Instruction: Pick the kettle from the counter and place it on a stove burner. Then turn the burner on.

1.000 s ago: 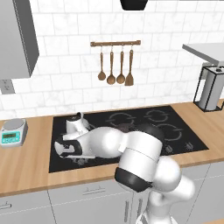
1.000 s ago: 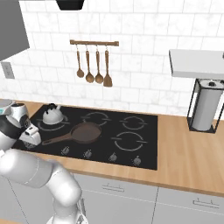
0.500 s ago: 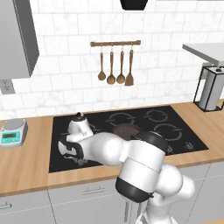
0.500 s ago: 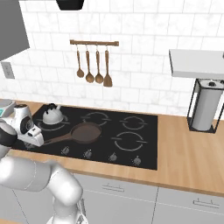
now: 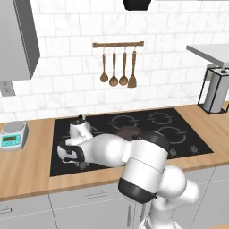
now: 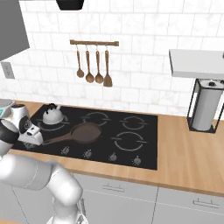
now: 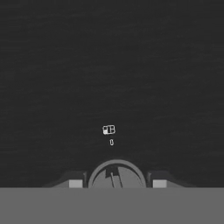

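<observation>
The jaws (image 7: 117, 183) stand low over the black cooktop (image 5: 179, 134), one finger on each side of a round knob (image 7: 116, 175), not pressing it. The kettle (image 5: 80, 129) sits just behind the jaws on a rear burner ring; the brown pan (image 6: 85, 131) lies beside it.

On the black glass of the cooktop (image 7: 109, 65), just beyond the gripper (image 7: 117, 183) and straight ahead of the round knob (image 7: 116, 174) sitting between its fingertips, a small white burner-position symbol (image 7: 109, 129) is printed, and directly under it, nearer the claw, a tiny "0" (image 7: 111, 142); the scale's (image 5: 13, 135) teal display shows nothing legible
</observation>
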Robot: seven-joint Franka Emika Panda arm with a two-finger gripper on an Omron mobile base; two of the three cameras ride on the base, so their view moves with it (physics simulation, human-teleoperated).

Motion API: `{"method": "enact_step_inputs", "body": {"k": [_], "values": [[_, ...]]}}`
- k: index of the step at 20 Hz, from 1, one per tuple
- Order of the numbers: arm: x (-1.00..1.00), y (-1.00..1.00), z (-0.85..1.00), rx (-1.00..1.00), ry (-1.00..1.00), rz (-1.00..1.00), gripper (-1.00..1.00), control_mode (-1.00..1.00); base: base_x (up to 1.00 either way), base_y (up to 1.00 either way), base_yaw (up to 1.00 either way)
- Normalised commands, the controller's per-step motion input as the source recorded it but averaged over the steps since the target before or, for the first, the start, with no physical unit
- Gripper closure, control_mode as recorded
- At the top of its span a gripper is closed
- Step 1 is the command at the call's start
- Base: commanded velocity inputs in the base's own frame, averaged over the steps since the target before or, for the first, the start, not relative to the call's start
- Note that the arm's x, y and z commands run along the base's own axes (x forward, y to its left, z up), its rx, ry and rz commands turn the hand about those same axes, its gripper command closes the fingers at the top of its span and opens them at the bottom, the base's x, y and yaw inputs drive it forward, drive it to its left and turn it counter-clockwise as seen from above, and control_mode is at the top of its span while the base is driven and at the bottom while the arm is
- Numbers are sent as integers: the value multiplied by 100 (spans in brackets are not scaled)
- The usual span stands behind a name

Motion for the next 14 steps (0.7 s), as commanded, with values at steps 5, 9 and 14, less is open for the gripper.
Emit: {"method": "enact_step_inputs", "body": {"k": [5, 9, 14], "values": [[0, 6, -9, -1, 0, 22, 100, -100, 0, 0, 0], [-1, 4, -18, -3, 0, 25, 100, -100, 0, 0, 0], [-2, 6, -20, -4, 0, 25, 100, -100, 0, 0, 0]]}}
